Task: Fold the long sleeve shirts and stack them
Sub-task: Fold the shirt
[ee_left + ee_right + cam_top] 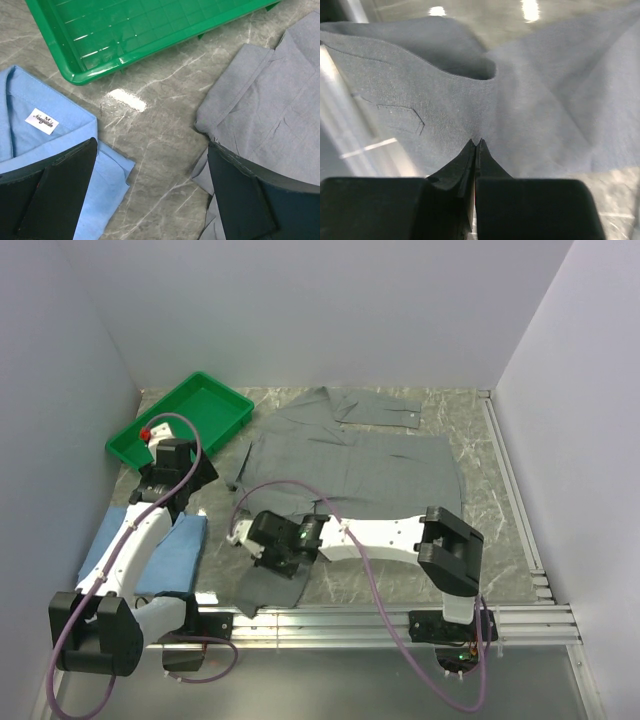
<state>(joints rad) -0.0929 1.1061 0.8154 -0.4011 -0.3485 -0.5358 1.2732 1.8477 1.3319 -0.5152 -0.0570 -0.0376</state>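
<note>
The grey long sleeve shirt point(360, 465) lies spread across the middle of the table, one sleeve point(385, 410) reaching to the back. My right gripper point(272, 545) is at its near left part, and its jaws point(476, 142) are shut on a pinch of the grey cloth point(545, 100). A stitched pocket outline point(400, 117) shows just left of the pinch. The light blue shirt point(175, 550) lies folded at the near left, its collar label point(42, 121) showing. My left gripper point(150, 165) hovers open over bare table between the blue shirt point(30, 145) and the grey collar point(280, 100), holding nothing.
A green plastic tray point(130, 445) stands at the back left, its near rim point(80, 77) just beyond my left gripper. White walls close in the left, back and right sides. A metal rail point(400, 618) runs along the near edge.
</note>
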